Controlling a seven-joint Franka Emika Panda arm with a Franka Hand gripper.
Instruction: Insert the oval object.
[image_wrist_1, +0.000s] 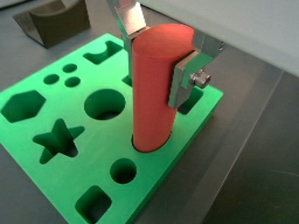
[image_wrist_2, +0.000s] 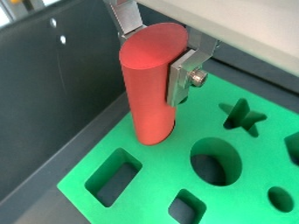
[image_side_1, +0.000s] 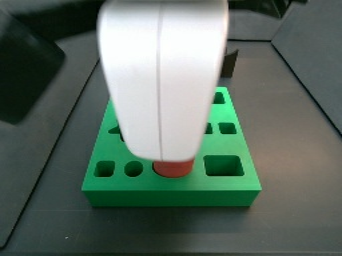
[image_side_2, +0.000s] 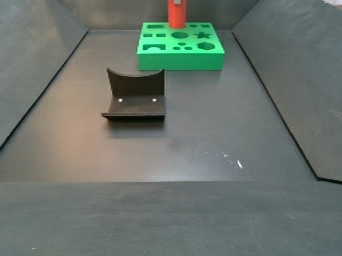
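Observation:
My gripper (image_wrist_1: 163, 59) is shut on the oval object (image_wrist_1: 158, 87), a long, smooth red-salmon peg, and holds it upright by its upper part between the silver fingers (image_wrist_1: 187, 80). The peg's lower end meets the green block (image_wrist_1: 47, 96) at a hole near one edge, and I cannot tell how deep it sits. Both wrist views show this; in a wrist view the gripper (image_wrist_2: 158, 54) holds the peg (image_wrist_2: 149, 96) over the block (image_wrist_2: 239, 188). In a side view the white gripper body (image_side_1: 160, 80) hides most of the peg (image_side_1: 171, 168). In a side view only the peg (image_side_2: 175, 12) shows above the block (image_side_2: 181, 55).
The block has several other shaped holes: a star (image_wrist_1: 56, 140), a round one (image_wrist_1: 103, 103), a hexagon (image_wrist_1: 21, 105) and squares (image_wrist_2: 114, 175). The dark fixture (image_side_2: 134, 97) stands on the dark floor in front of the block, apart from it. Dark walls enclose the floor.

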